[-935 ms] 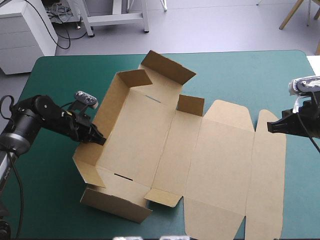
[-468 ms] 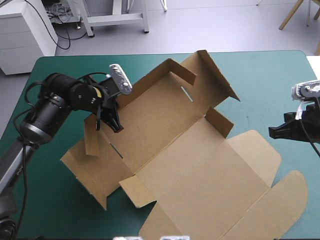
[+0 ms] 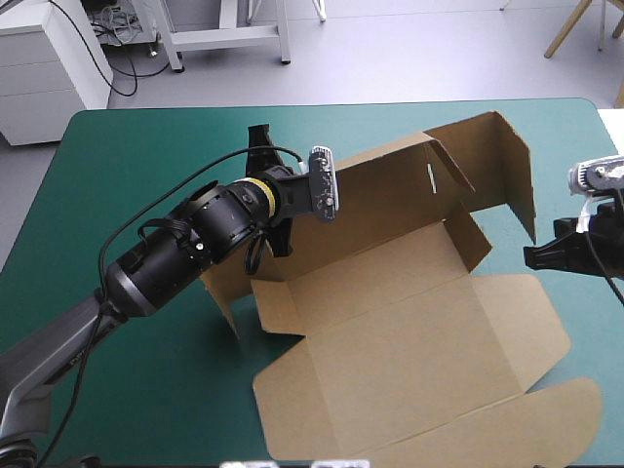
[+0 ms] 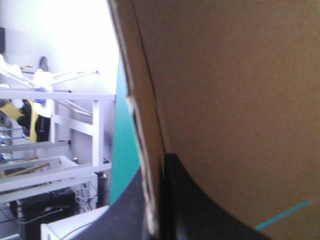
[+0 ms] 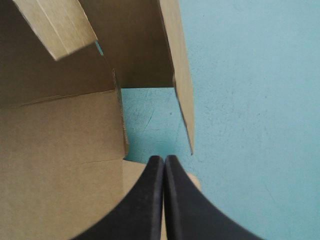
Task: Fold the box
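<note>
The box (image 3: 409, 322), walls raised, is spread over the middle and right of the table (image 3: 127, 175) in the high view. Left wrist view: one wall is clamped by the left gripper (image 4: 156, 167). Right wrist view: the right gripper (image 5: 164, 159) is closed, empty, beside it

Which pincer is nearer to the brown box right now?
Left. The left pincer is clamped on the raised wall of the box, so it touches the board. The right pincer is shut by the box's opposite end, gripping nothing.
</note>
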`<state>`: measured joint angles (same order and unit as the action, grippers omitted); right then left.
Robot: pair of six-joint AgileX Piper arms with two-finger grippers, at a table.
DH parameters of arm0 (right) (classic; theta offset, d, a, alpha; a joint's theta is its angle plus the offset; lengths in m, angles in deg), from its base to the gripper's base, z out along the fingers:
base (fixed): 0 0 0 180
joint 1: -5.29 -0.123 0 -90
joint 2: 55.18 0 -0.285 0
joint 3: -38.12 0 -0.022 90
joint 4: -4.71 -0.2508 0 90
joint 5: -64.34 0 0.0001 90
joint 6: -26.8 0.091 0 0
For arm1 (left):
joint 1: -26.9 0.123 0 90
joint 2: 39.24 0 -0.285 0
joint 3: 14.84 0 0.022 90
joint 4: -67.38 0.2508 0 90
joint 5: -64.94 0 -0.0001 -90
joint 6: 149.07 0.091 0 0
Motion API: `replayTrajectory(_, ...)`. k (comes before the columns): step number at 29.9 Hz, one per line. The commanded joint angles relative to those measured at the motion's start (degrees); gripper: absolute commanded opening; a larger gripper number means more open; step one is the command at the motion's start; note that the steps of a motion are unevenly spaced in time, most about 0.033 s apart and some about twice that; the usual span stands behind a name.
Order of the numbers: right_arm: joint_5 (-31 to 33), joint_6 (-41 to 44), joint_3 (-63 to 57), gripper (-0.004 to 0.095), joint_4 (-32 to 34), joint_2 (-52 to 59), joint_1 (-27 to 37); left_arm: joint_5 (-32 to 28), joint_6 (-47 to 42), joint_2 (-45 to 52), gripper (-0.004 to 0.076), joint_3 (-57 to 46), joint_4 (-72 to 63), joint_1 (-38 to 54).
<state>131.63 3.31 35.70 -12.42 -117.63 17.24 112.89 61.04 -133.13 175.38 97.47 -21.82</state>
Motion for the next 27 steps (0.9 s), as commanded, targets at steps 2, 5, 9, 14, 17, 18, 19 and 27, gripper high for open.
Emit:
replayTrajectory(2, -4.28, -0.2, 1.65, -0.0019, -1.59, 0.64, 0.48, -4.17, -0.18, 2.27, -0.001, 1.27, 6.36, -1.99)
replayTrajectory(5, -4.65, 0.87, 1.65, -0.0019, -1.83, 0.64, 0.48, -3.91, -0.66, 2.27, -0.001, 1.11, 6.36, -1.99)
replayTrajectory(9, -4.65, 0.85, 1.65, -0.0019, -3.11, 0.64, 0.48, -5.28, -0.3, 2.37, -0.001, -1.8, 6.93, -1.99)
replayTrajectory(14, -4.89, 2.42, 1.65, -0.0019, -3.42, 0.64, 0.48, -8.52, -3.45, 3.05, -0.001, -9.52, 13.53, -4.09)
replayTrajectory(17, -4.92, 2.78, 1.65, -0.0019, -3.55, 0.64, 0.48, -14.96, -13.86, 4.65, -0.001, -15.31, 25.64, -6.1)
replayTrajectory(18, -5.04, 2.82, 1.65, -0.0019, -3.55, 0.64, 0.19, -16.65, -17.51, 4.89, -0.001, -17.16, 29.86, -6.71)
replayTrajectory(19, -5.06, 2.82, 1.65, -0.0019, -3.45, 0.64, -0.47, -17.54, -22.79, 5.23, -0.001, -18.9, 36.24, -7.28)
replayTrajectory(27, -5.49, 2.82, 1.98, 0.0097, -2.41, -0.6, -6.17, -18.38, -44.75, 5.23, -0.001, -27.82, 58.68, -7.7)
